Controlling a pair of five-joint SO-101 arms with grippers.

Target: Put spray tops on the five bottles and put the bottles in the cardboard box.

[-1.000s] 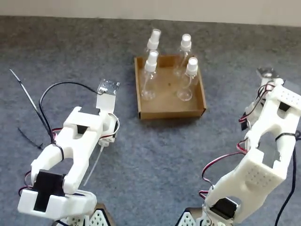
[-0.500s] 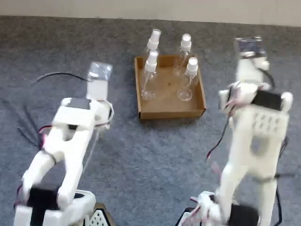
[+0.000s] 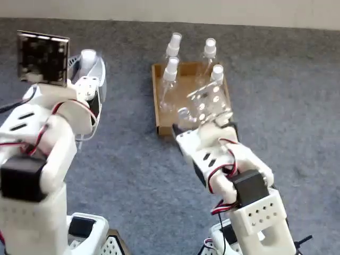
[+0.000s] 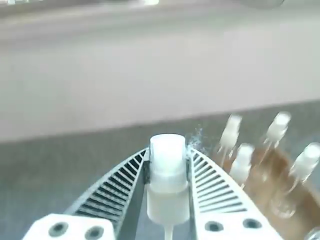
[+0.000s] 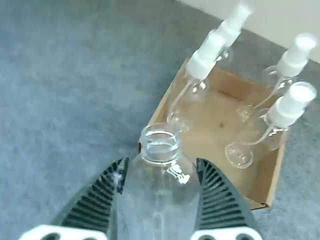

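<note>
While left pincer [image 4: 167,154] clamps white plastic spray top [image 4: 168,175], right pincer [image 5: 161,165] clear uncapped bottle [image 5: 159,147], we risk misaligned top missing neck protruding beyond right pincer.

Indoor test setup, prob. office/lab: grey carpet [image 3: 133,159] underfoot, plain pale wall [image 3: 212,9] at back.

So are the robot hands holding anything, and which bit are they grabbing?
Yes. The left gripper pinches a spray top by the sides of its white head. The right gripper grips an uncapped bottle by its body, below the neck.
</note>
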